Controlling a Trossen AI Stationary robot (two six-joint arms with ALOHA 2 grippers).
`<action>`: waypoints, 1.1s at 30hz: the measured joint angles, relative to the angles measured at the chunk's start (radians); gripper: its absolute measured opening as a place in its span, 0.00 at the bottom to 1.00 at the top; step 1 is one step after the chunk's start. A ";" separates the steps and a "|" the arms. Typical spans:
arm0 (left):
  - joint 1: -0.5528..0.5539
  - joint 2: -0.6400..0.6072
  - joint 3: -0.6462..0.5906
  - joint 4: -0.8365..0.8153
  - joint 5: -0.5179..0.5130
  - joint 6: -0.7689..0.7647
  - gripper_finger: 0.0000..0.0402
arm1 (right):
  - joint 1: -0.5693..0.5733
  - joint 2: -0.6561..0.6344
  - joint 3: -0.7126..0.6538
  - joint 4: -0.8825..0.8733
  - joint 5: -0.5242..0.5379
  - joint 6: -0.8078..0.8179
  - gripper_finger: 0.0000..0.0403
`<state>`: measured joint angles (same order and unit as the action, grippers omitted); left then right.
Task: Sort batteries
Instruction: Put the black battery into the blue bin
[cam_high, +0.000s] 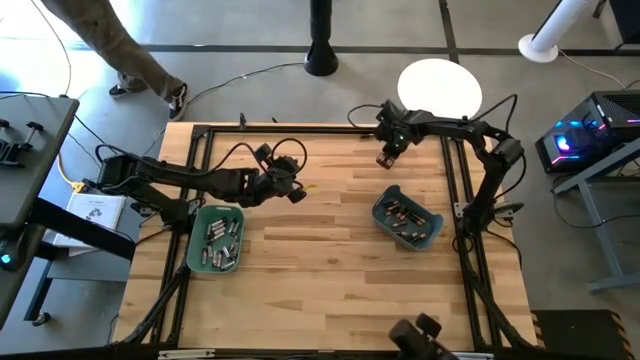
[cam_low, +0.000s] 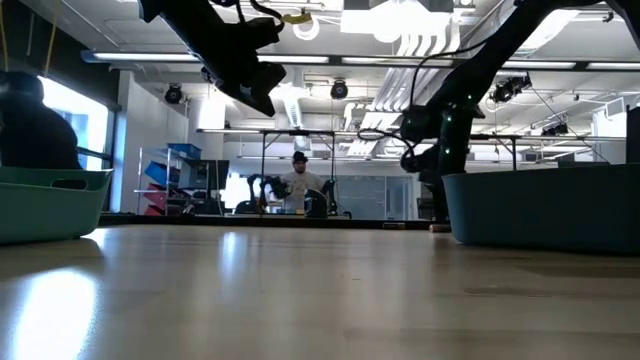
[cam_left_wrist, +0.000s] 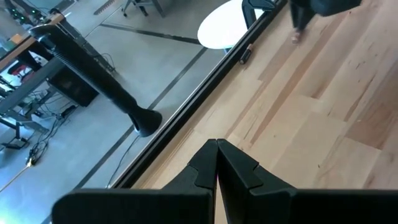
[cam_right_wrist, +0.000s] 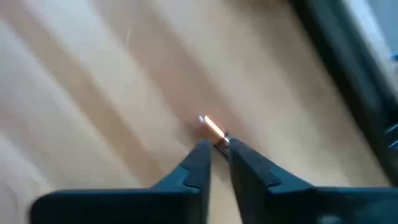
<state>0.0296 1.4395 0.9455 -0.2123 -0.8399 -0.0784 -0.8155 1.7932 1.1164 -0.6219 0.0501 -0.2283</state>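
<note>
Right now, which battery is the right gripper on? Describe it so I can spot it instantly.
Start at the wooden table's far edge, nearest the white round disc on the floor. The right gripper pinches one small coppery cylindrical battery there, sticking out beyond its fingertips. Unlike the batteries heaped in the two teal plastic bins, it is not in a heap.

The right wrist view is smeared by blur; a coppery battery (cam_right_wrist: 213, 129) sits at the fingertips of the right gripper (cam_right_wrist: 216, 148), its near end hidden between them, so a grip cannot be confirmed. From above, batteries in the left bin (cam_high: 214, 239) and right bin (cam_high: 406, 218) are too small to tell apart by type. At table height, bin walls hide their contents, and both bins are cut off by the picture's edges. A distant person (cam_low: 298, 180) is too small to describe.
</note>
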 joint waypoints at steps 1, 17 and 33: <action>0.000 0.000 0.000 0.000 0.000 0.000 0.01 | -0.003 0.000 -0.001 -0.024 -0.001 -0.019 0.17; -0.006 0.000 0.000 -0.001 0.000 -0.016 0.01 | -0.009 -0.001 -0.081 -0.054 -0.084 -0.427 0.40; -0.014 0.000 0.000 -0.002 0.045 -0.016 0.01 | -0.007 -0.027 -0.104 -0.033 -0.065 -0.217 0.06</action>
<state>0.0152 1.4395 0.9451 -0.2146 -0.7944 -0.0944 -0.8227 1.7662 1.0127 -0.6547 -0.0152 -0.4454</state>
